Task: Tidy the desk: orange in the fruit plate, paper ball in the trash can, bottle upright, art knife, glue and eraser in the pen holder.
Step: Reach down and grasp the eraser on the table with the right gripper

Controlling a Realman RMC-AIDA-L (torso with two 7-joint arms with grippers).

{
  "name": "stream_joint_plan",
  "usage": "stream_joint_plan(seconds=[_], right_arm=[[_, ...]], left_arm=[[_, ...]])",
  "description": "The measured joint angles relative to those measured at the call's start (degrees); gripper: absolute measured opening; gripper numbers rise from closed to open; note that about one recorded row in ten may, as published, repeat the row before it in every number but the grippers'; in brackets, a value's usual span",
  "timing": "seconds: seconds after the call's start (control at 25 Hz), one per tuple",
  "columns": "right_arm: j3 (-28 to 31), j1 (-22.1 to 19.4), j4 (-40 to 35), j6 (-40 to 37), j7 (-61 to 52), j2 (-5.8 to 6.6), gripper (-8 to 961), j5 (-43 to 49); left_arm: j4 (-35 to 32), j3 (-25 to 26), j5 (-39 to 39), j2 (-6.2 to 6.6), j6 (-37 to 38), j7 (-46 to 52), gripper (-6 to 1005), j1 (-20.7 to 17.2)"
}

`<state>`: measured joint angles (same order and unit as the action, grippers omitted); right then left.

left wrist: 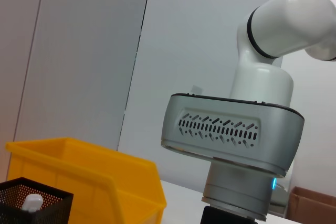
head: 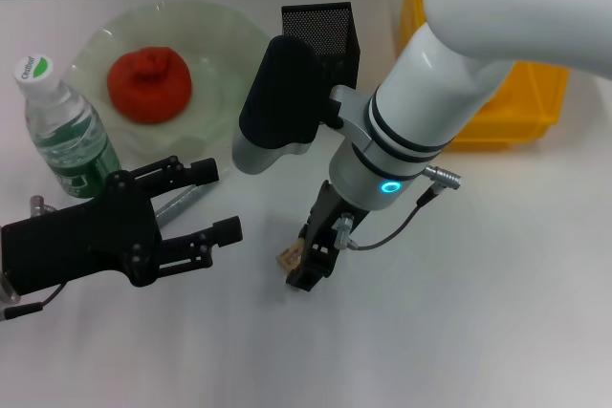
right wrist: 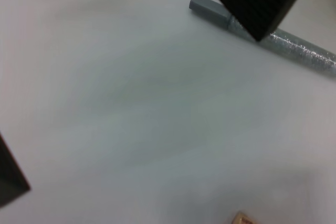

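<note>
The orange lies in the pale-green fruit plate. To its left the bottle stands upright. The black mesh pen holder stands behind my right arm, with a white-capped item inside it. My right gripper points down at the desk, shut on the small tan eraser, whose corner also shows in the right wrist view. My left gripper hovers open at the front left, over a grey glittery art knife. No paper ball is in view.
The yellow trash can stands at the back right, beside the pen holder. The right arm's wrist fills the middle of the left wrist view.
</note>
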<state>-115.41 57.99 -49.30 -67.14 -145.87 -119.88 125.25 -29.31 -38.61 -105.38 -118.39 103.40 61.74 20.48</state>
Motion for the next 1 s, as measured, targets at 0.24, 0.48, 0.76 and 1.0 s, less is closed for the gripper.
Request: stream_joint_plan(seconds=[0.24,0.48,0.76,1.0], right_arm=[[0.01,0.00,-0.17,0.44,-0.02,0.00,573,0.00],[0.01,-0.12,-0.20,0.66,0.06,0.00,555,-0.01],[-1.34,-0.05,-0.15,0.98,0.15,0.01,533,-0.70],[-2.50,0.08,-0.08,1.58,0.22,0.02,515,-1.44]], left_arm=[[0.12,-0.09,0.00,0.00,-0.05,-0.04,779,0.05],[0.13,-0.23,0.00,0.00,-0.05,-0.04,779,0.07],[0.13,-0.24,0.00,0.00,-0.05,-0.04,779,0.07],[0.13,-0.24,0.00,-0.06,-0.05,-0.04,779,0.07]])
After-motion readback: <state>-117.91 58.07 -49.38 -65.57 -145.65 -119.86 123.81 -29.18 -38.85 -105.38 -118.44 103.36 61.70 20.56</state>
